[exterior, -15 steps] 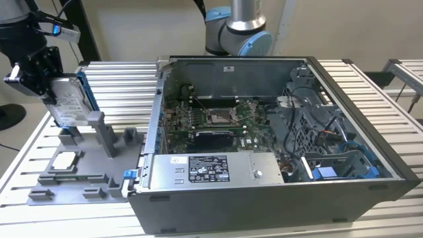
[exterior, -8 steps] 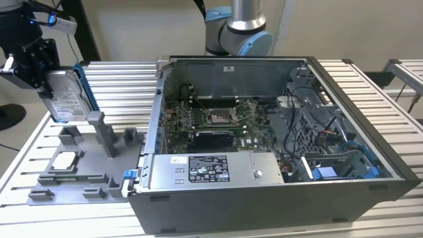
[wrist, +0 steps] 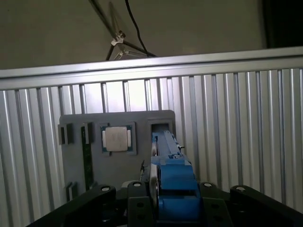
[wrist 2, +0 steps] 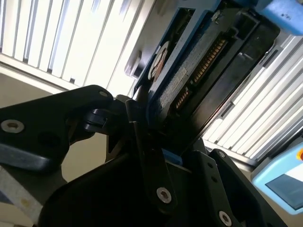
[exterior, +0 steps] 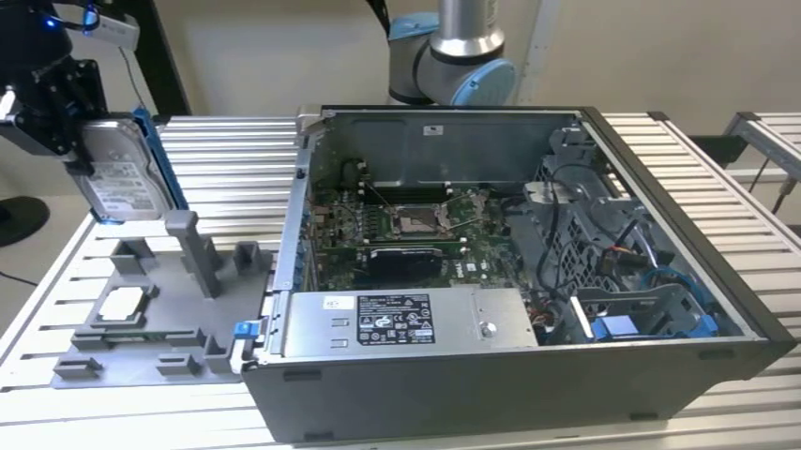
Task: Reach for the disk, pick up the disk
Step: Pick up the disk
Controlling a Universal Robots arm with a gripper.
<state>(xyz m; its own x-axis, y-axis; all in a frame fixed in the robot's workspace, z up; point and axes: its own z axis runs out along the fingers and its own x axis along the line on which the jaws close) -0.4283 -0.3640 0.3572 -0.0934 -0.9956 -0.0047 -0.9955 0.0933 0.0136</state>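
In the exterior view the disk (exterior: 126, 178), a silver-grey drive with a white label and a blue bracket along its edge, hangs upright above the grey fixture (exterior: 150, 309) at the exterior view's left. My gripper (exterior: 78, 141) is shut on its upper end. The first wrist view looks down the disk's blue bracket (wrist: 173, 177), which sits between my black fingers (wrist: 137, 208), with the fixture's slot (wrist: 161, 127) beneath. In the second wrist view the disk's connector edge (wrist 2: 199, 71) sticks out from my gripper (wrist 2: 156, 142).
An open computer case (exterior: 526, 262) fills the exterior view's centre and right, with a grey power supply box (exterior: 400, 323) at its front. A small white chip (wrist: 117, 138) rests in the fixture. The arm's base (exterior: 451, 56) stands behind the case. The table (exterior: 238, 150) is slatted metal.
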